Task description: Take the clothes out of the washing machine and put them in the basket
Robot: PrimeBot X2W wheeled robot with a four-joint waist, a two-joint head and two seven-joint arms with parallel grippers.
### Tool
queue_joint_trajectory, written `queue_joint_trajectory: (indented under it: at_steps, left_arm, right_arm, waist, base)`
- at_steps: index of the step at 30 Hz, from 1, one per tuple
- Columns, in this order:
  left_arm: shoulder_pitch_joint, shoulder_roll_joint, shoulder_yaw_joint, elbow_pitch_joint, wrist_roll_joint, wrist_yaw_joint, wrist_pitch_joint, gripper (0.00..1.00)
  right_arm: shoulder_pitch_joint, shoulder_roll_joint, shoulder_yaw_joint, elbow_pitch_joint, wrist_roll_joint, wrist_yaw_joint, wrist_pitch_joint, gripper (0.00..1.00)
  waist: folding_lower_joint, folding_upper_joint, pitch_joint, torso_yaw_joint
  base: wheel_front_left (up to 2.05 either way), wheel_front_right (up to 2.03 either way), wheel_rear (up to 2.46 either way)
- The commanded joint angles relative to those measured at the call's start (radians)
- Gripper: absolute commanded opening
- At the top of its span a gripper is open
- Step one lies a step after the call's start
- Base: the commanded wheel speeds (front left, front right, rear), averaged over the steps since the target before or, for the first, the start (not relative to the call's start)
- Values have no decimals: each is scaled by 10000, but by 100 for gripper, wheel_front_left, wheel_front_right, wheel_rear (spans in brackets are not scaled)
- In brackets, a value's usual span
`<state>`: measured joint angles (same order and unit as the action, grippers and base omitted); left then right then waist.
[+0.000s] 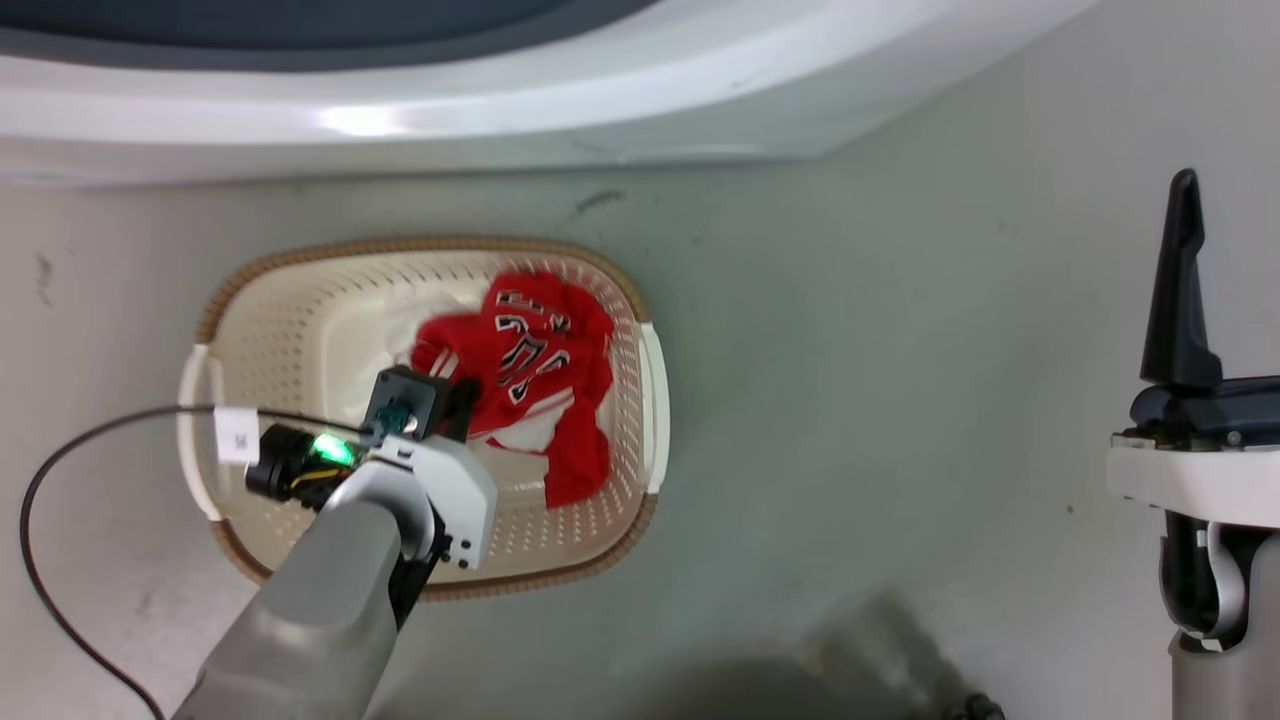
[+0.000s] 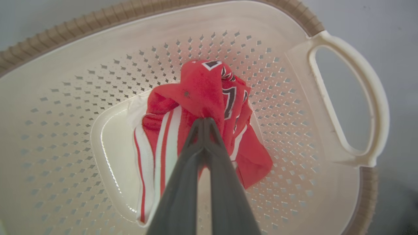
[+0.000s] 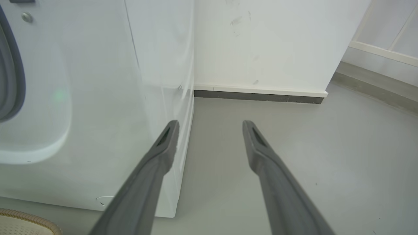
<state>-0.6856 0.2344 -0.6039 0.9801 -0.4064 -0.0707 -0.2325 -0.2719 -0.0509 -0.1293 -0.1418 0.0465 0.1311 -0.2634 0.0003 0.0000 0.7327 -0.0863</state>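
Observation:
The clothes (image 1: 540, 370), a crumpled red jersey with white stripes and black-and-white lettering, lie in the right half of the cream basket (image 1: 420, 245) on the floor in front of the washing machine (image 1: 400, 110). My left gripper (image 1: 465, 400) reaches down into the basket. In the left wrist view its fingers meet at the tips, so the left gripper (image 2: 204, 120) is shut on a fold of the clothes (image 2: 199, 88) above the basket (image 2: 98, 16) bottom. My right gripper (image 3: 210, 125) is open and holds nothing, beside the washing machine (image 3: 98, 98); it stands at the right (image 1: 1185, 185).
A black cable (image 1: 40, 500) loops over the floor left of the basket. A white wall with a dark baseboard (image 3: 261, 94) stands beyond the washer's corner. Bare grey floor (image 1: 850, 400) lies to the right of the basket. A basket rim (image 3: 19, 217) shows at the lower left.

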Motion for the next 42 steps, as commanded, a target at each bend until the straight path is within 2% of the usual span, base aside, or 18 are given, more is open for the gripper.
queue_joint_trajectory:
  at_steps: [1,8,15,16,17,22,34,42]
  left_arm:
    - [-212,-34,-10,141,40,-23,-45,0]
    - [-1593,-684,-231,2253,143,26,455,0]
    - [-2044,-737,-760,2904,512,49,1170,0]
    - [-2047,-734,-758,2932,485,121,1152,55]
    - [-2035,-779,-689,2941,384,166,1024,100]
    - [-1679,-955,-571,3019,145,115,707,100]
    - [-391,-1020,-194,2738,-333,191,-309,100]
    - [915,-558,896,-19,-201,777,-326,100]
  right_arm:
    - [-156,13,-17,-40,59,-7,-20,100]
    - [-447,13,-137,-86,234,-7,-19,100]
    - [-623,13,-192,-29,278,-7,-20,100]
    - [-629,13,-200,0,280,-7,-20,100]
    - [-621,13,-207,30,274,-7,-20,100]
    - [-457,13,-168,191,233,-7,-19,100]
    - [320,12,5,589,51,-7,-20,100]
    - [738,12,28,780,-10,-7,-20,100]
  waist:
    - [-3,0,625,-231]
    - [-3,0,1393,-246]
    - [-3,0,1590,-257]
    - [-3,0,1560,-256]
    - [-3,0,1511,-253]
    - [-3,0,952,-176]
    - [-3,0,-1268,62]
    - [-3,0,-2518,317]
  base:
    - [0,0,0]
    - [0,0,0]
    - [0,0,0]
    - [0,0,0]
    - [0,0,0]
    - [0,0,0]
    - [0,0,0]
    - [0,0,0]
